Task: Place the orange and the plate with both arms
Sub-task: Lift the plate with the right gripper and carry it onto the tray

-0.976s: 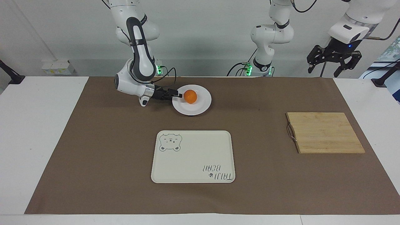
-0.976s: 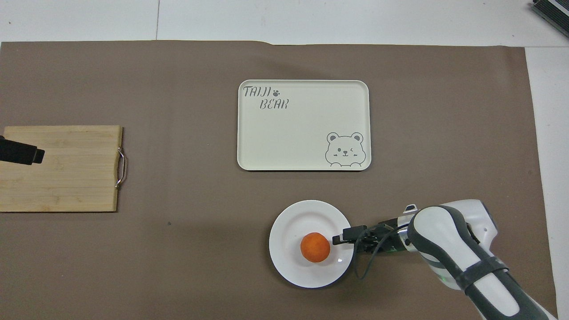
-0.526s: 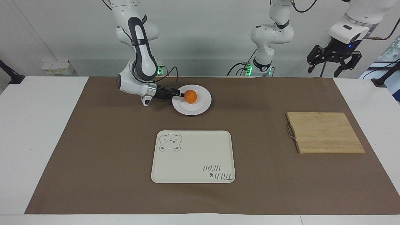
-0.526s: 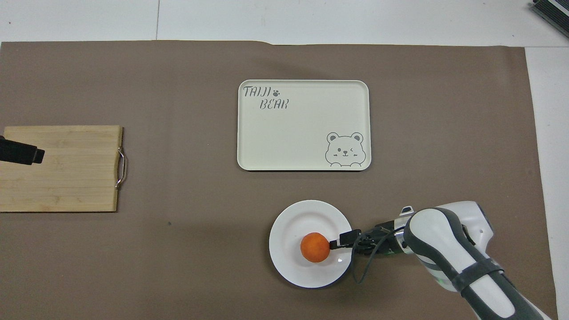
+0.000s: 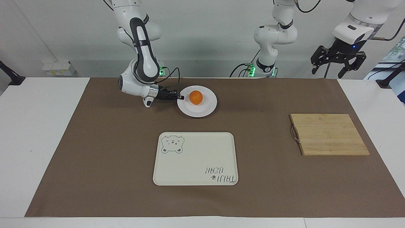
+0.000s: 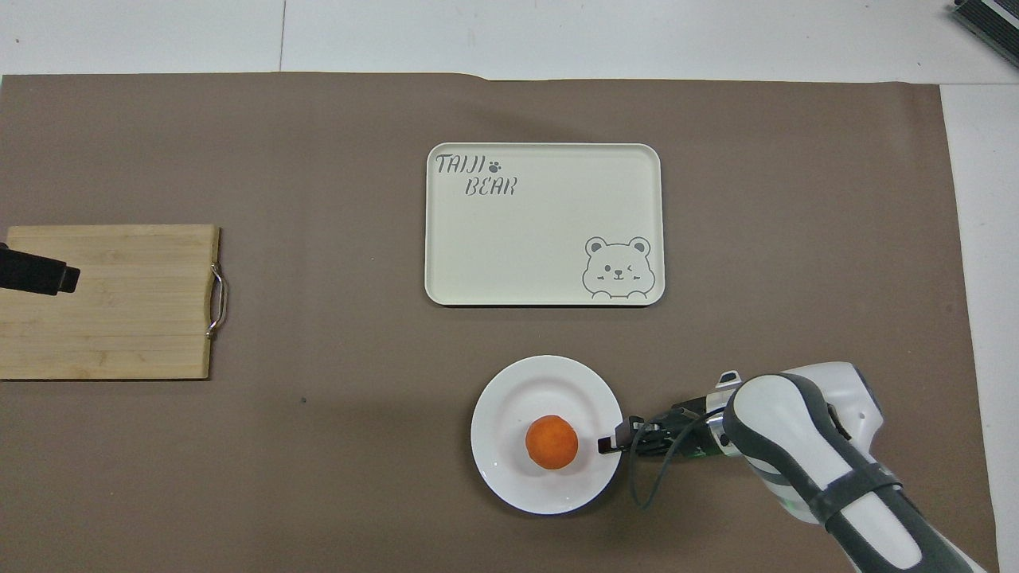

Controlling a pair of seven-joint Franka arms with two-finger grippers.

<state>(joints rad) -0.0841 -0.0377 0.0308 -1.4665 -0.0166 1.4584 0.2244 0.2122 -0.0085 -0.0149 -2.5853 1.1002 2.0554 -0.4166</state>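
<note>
Orange (image 5: 196, 97) sits near the middle of the plate (image 5: 207, 109), and the plate lies flat on the worktop (image 5: 95, 152), close to the robots' edge and nearer to them than the tray (image 5: 196, 160). The plate is round and the orange too, so neither has a long axis to line up with; only direction of approach matters.

The right end effector (image 5: 180, 97) lies low and slanted about midway between level and straight down at the plate's rim on the side toward the right arm's end of the worktop. In the overhead view its tip (image 6: 608, 444) sits over the rim, with bare white plate between it and the orange (image 6: 552, 442). It looks to be gripping the rim, but I cannot tell for sure whether it is clenched on it or merely touching. From that end effector the orange lies straight ahead along the reach, toward the left arm's end of the worktop.

The left end effector (image 5: 338, 61) waits high over the left arm's end of the worktop, fingers spread and holding nothing, above the board (image 5: 329, 134). My judgement: the right arm is far nearer, so the plate falls to it, and any tilt in lifting by 1 edge could roll the orange off.
</note>
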